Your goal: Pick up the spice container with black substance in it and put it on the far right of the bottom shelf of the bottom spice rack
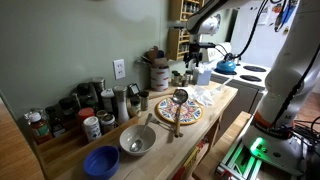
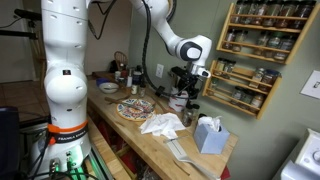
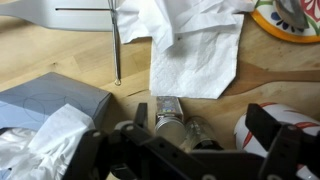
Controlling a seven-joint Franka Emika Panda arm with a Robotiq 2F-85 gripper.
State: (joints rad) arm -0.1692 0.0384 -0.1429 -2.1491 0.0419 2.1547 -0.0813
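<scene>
Spice container [image 3: 172, 112]: in the wrist view it sits between the gripper [image 3: 171, 128] fingers [image 3: 142, 115], directly below the edge of a white paper towel [image 3: 195, 55]. It has a pale metallic cap and a glass body. Its contents and any label cannot be made out.

Arm [image 2: 178, 47]: in an exterior view it rises from its white base, arches over the wooden counter [image 2: 140, 137] and bends down at the wrist. The gripper points down at the counter beside a cluster of small kitchen items.

Racks: two wooden racks hang on the wall. The bottom spice rack [image 2: 245, 88] is mounted under the upper rack [image 2: 265, 30], and both hold rows of small jars. Jar labels are too small to read. The bottom shelf [image 2: 235, 106] is well apart from the gripper, and the container is not on it.

Counter items: a tissue box [image 2: 210, 135], the crumpled paper towel and a patterned plate [image 2: 135, 108] lie along the counter.

Finger state: the fingers stand wide open and are not gripping the container. The container is not lifted clear of the counter.
</scene>
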